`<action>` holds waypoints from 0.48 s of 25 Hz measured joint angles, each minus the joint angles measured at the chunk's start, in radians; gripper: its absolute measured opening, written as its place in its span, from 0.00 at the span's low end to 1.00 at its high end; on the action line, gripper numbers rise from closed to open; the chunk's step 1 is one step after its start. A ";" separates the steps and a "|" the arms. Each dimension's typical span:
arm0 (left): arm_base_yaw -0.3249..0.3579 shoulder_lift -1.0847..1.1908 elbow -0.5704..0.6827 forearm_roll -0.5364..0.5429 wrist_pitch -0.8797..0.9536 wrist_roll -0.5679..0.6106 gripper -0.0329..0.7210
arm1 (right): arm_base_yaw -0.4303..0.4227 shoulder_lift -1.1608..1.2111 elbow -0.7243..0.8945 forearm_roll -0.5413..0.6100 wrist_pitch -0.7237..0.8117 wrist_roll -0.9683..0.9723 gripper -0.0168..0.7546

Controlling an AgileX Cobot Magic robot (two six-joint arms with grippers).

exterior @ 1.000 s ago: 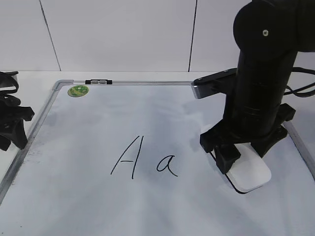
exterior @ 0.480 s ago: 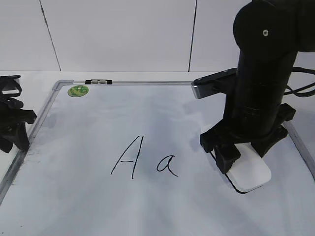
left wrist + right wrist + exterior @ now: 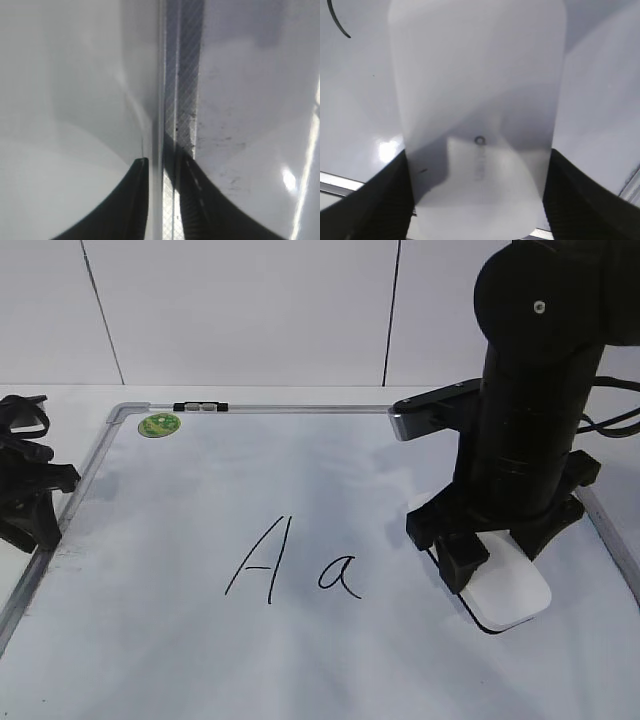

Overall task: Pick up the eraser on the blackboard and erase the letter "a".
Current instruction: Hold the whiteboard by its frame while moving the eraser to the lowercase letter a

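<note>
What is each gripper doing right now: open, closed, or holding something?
Left gripper: fingers either side of the whiteboard's grey metal frame; grip cannot be told.
Right gripper: closed on the white rounded plastic eraser.

Handwritten "A" — "a" — on blackboard

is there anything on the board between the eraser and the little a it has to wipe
Nothing visible. Bare blackboard lies between the eraser, which sits between the right gripper's jaws, and the letter "a" to its left.
</note>
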 joint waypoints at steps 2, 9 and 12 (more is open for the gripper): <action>0.000 0.000 0.000 -0.002 0.001 0.000 0.23 | 0.000 0.000 0.000 0.000 0.000 0.000 0.74; -0.002 0.000 -0.002 -0.008 0.005 -0.003 0.08 | 0.000 0.000 0.000 0.000 0.000 0.000 0.74; -0.002 0.000 -0.002 -0.008 0.005 -0.005 0.08 | 0.000 0.000 0.000 0.000 0.002 0.000 0.74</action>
